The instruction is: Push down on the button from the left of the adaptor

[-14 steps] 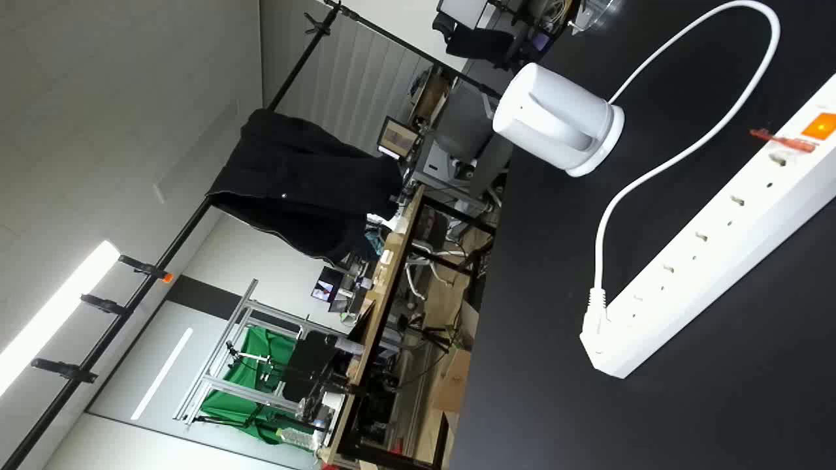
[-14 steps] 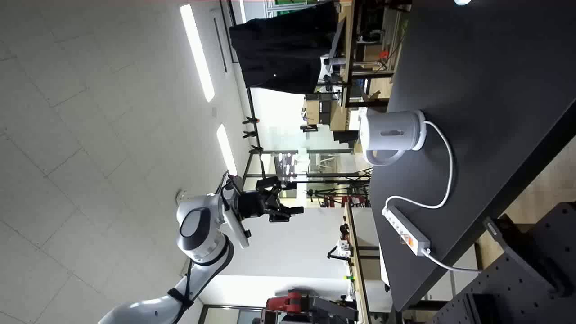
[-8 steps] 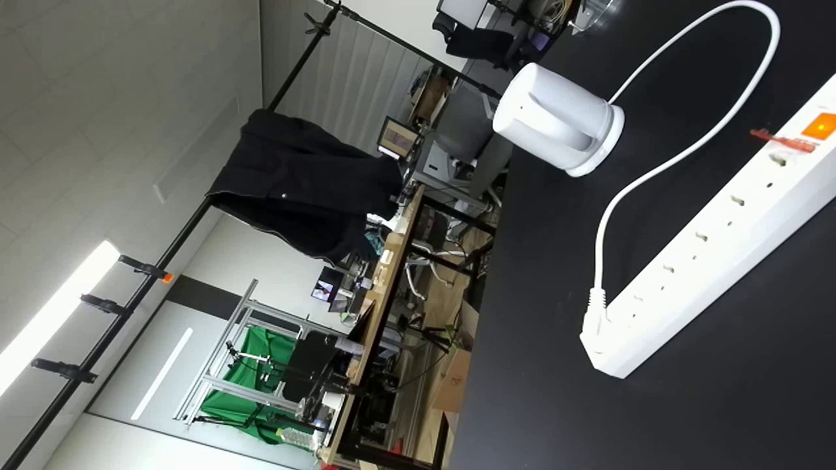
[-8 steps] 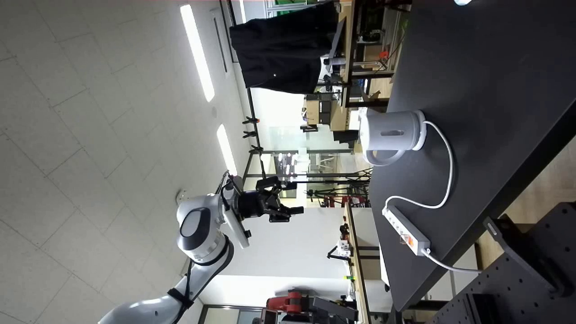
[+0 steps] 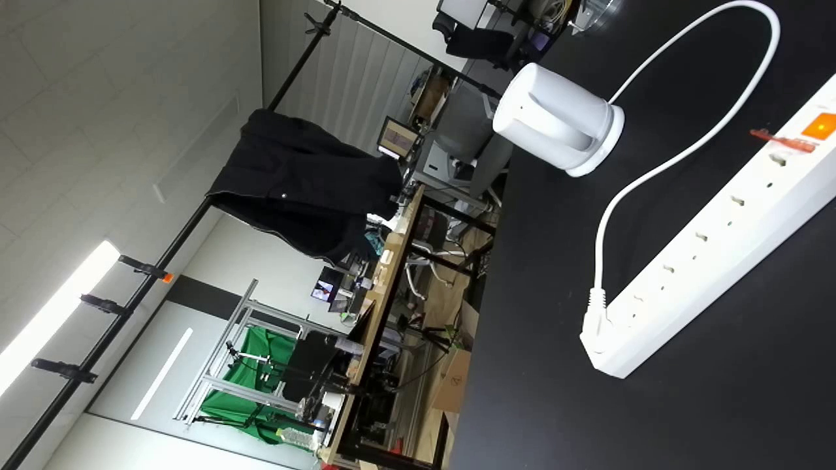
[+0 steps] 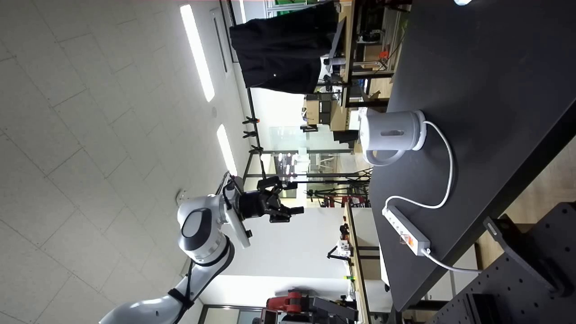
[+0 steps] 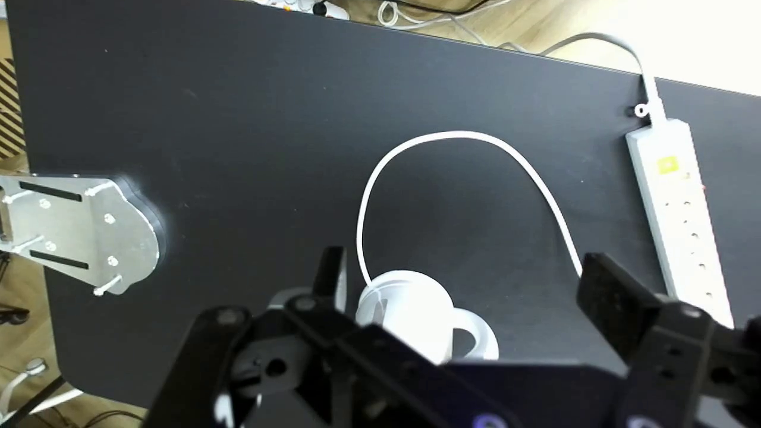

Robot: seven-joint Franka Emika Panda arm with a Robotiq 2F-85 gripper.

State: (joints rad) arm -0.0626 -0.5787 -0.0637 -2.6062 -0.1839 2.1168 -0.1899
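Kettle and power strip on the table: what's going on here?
The robot arm is handling nothing: its open gripper hangs above the table. Below, the white kettle is plugged into the power strip, at the end away from the orange button. The gripper is well clear of that button, not pressing it.

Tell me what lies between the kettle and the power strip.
A white cord curves over the black tabletop between the kettle and the power strip, in both exterior views.
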